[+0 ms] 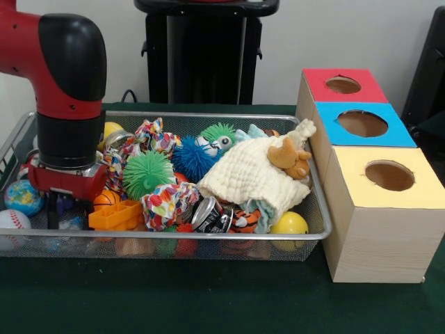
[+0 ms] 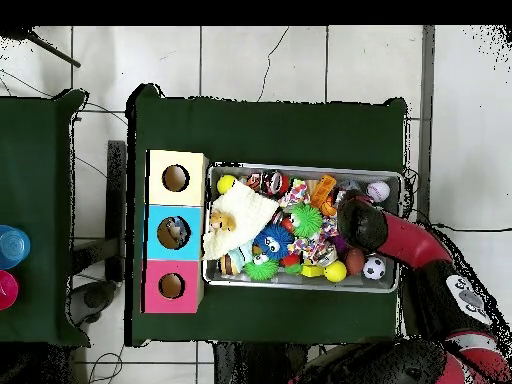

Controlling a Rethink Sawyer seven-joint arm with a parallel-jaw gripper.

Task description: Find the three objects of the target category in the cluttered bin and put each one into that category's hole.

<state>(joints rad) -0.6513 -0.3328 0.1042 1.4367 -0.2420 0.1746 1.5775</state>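
Gripper [image 1: 69, 209] lowered into the wire mesh basket [image 1: 208, 236]; its grip state cannot be told.
It sits beside an orange plastic block [image 1: 115, 216], well apart from the blue-topped hole [image 1: 362, 123].

Close front camera faces the bin [image 1: 167, 240]; overhead looks straight down.

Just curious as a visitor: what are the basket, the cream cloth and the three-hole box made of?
Basket: silver wire mesh, shiny metal rim. Cream cloth: soft, puckered fabric, probably cotton. Box: pale wood grain, perhaps laminate, with matte red, blue and yellow tops.
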